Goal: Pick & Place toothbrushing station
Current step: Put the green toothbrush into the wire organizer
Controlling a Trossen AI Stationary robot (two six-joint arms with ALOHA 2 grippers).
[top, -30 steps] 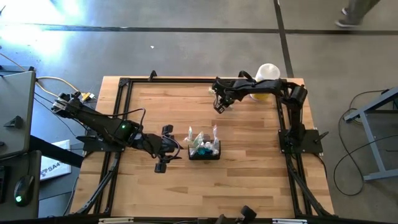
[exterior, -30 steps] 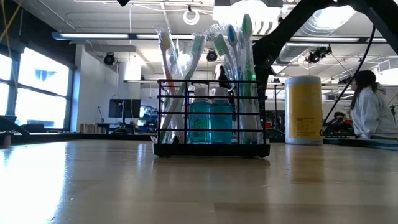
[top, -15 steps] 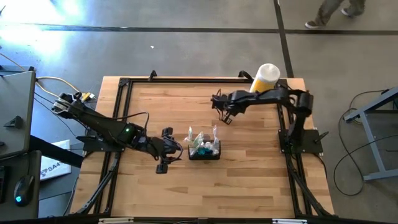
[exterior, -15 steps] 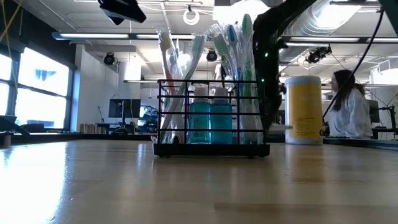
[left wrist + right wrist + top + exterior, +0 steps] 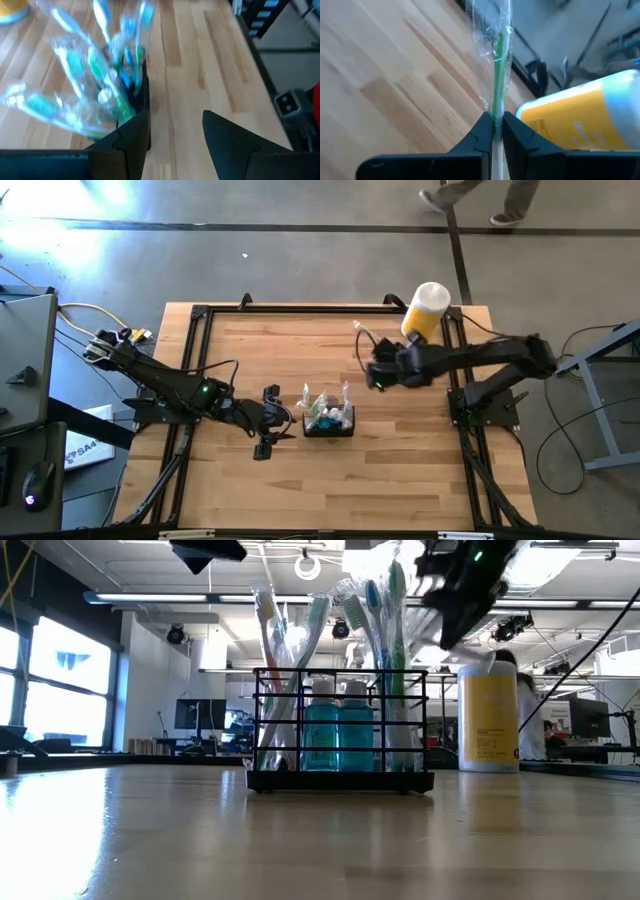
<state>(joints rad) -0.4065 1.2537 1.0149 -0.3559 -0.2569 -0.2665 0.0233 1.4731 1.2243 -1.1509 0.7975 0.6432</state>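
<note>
Caddy mid-table, brush coming.
High view: caddy point(image 5: 329, 418) sits mid-table; left gripper point(image 5: 270, 423) just beside it, jaws released. Right wrist view: right gripper point(image 5: 493, 131) clenched on a wrapped toothbrush point(image 5: 499, 65). The caddy looks light and stiff; grab its rim.

Count, all relative to the wire-mesh caddy point(image 5: 329, 421):
- Caddy: one, on the desk point(image 5: 300, 480).
- Teal bottles point(image 5: 338, 737) inside the caddy: two.
- Wrapped toothbrushes point(image 5: 385, 610) standing in the caddy: several; exact number not readable.
- Wrapped green toothbrush point(image 5: 498, 65) apart from the caddy: one.
- Yellow canister with white cap point(image 5: 425, 310), well beyond the caddy: one.
- Arm tools near the caddy: two.
</note>
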